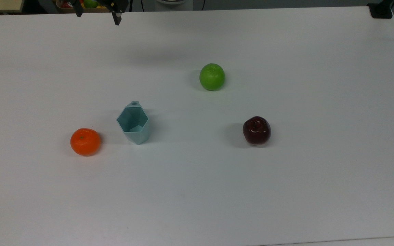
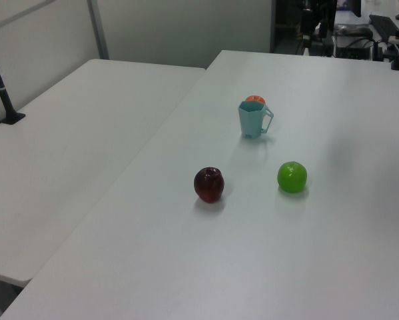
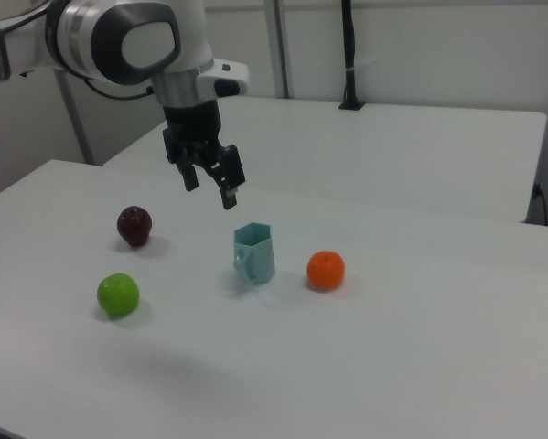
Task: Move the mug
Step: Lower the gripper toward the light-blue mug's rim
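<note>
The pale teal faceted mug [image 1: 134,123] [image 2: 254,119] [image 3: 254,253] stands upright on the white table, between an orange and the apples, its small handle tab toward the top view's top. My gripper [image 1: 97,16] [image 3: 209,187] hangs in the air well above the table, open, with nothing between its black fingers. In the right view it is up and to the left of the mug, apart from it. In the top view its fingertips show at the upper edge, far from the mug.
An orange [image 1: 85,141] [image 3: 326,270] lies close beside the mug. A green apple [image 1: 212,76] [image 2: 292,177] [image 3: 118,294] and a dark red apple [image 1: 257,130] [image 2: 209,184] [image 3: 134,225] sit farther off. A second table [image 2: 72,127] adjoins this one.
</note>
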### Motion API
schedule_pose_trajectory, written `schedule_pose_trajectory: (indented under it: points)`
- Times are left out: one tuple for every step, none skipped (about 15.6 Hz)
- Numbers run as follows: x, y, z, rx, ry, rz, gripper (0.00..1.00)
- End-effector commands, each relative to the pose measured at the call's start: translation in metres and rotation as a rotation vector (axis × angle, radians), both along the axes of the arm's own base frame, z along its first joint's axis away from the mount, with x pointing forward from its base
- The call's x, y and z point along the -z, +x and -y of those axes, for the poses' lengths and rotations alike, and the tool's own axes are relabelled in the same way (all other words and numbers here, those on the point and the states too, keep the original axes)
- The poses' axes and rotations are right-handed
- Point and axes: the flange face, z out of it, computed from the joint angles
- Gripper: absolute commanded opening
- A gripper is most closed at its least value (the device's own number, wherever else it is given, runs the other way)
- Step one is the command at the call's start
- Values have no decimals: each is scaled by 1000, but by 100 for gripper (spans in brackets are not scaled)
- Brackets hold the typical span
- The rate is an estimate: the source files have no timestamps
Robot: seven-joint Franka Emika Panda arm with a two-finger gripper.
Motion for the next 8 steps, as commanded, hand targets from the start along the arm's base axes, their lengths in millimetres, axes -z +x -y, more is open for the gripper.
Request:
schedule_pose_trajectory:
  points:
    - [1, -5, -1, -13, 18, -12, 100]
    - [1, -6, -2, -14, 18, -10, 100]
    - [1, -6, -2, -14, 18, -10, 100]
    - [2, -4, -2, -12, 17, -6, 100]
    - [4, -2, -1, -11, 15, -5, 100]
    - [9, 2, -1, -11, 13, 0, 100]
    - [8, 5, -1, -9, 10, 18, 100]
    - [6, 6, 0, -9, 7, 33, 100]
